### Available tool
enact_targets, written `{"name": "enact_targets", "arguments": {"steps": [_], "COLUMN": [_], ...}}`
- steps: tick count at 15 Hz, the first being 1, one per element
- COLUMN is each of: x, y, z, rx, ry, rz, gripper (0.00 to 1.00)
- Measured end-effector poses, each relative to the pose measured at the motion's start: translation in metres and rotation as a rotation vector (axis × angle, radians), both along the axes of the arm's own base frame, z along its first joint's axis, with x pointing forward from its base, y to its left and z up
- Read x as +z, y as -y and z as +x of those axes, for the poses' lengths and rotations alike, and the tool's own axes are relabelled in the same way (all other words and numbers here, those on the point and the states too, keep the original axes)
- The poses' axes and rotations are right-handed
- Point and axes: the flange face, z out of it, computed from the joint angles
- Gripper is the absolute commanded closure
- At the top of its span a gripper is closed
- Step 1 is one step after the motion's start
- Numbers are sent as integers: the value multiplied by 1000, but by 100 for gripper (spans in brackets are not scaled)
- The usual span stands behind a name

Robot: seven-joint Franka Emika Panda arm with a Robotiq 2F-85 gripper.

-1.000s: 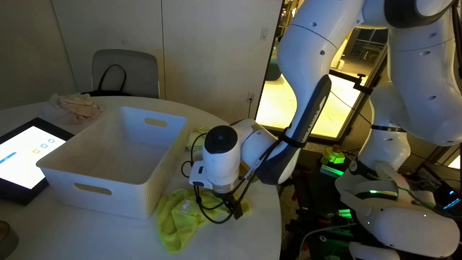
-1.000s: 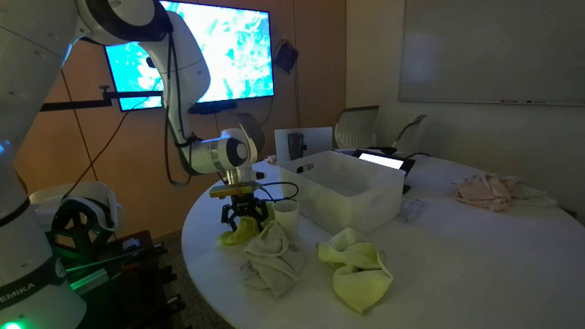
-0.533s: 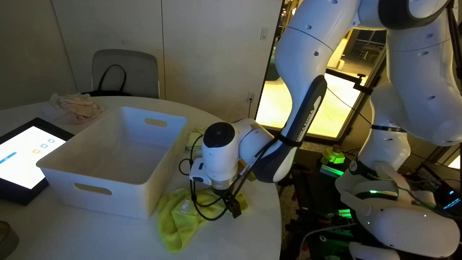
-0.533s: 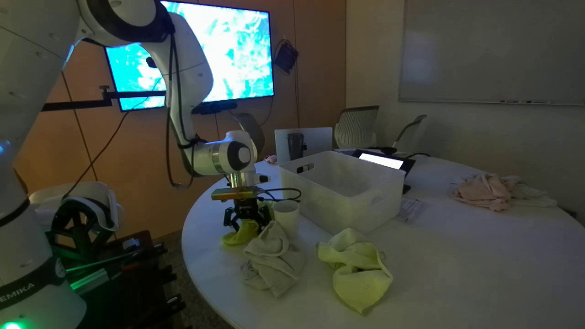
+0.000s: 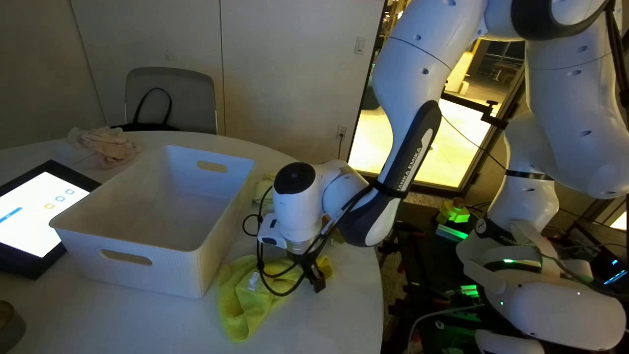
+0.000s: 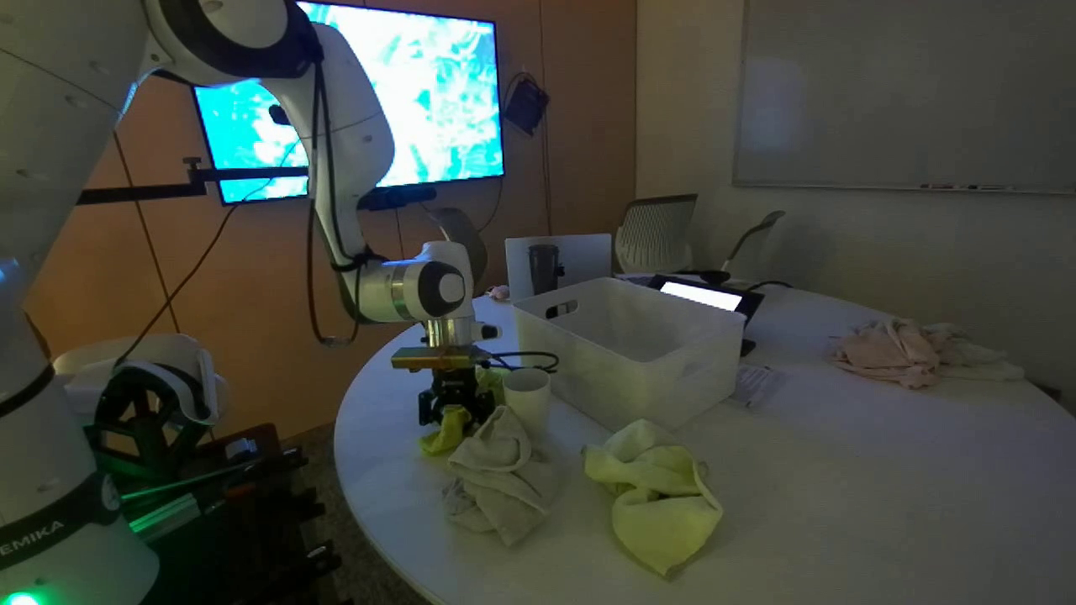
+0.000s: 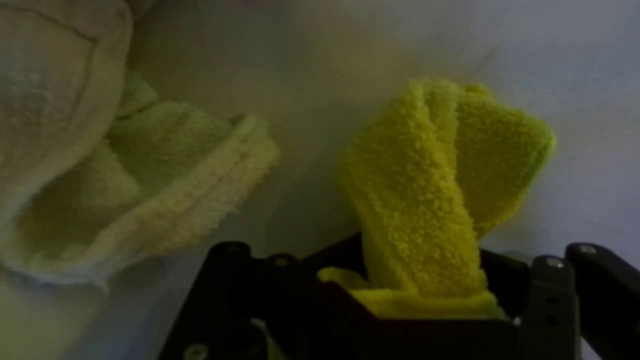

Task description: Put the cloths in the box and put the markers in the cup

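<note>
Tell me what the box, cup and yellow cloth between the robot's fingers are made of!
Box: probably plastic, matte; it's thin-walled with rounded corners.
Cup: ceramic or plastic, smooth and white; too dim to say which.
Cloth: fuzzy fabric, maybe towelling; tiny tufts show.

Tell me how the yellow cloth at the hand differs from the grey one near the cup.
The yellow cloth is bright; the grey cloth is pale and dull. The hand grips a fold of the yellow cloth, while the grey cloth lies loose. Both are crumpled and outside the box.
</note>
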Motion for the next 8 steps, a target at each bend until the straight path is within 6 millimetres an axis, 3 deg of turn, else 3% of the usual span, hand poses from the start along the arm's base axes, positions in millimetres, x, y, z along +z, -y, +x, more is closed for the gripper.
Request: {"name": "enact_targets", "arguments": {"steps": [4, 6, 8], "x": [9, 27, 59], "y": [-7, -17, -32], "z": [2, 5, 5], "rx": [25, 53, 83], "ry": [20, 76, 167], "rz": [0, -12, -40], "gripper": [99, 100, 99]}}
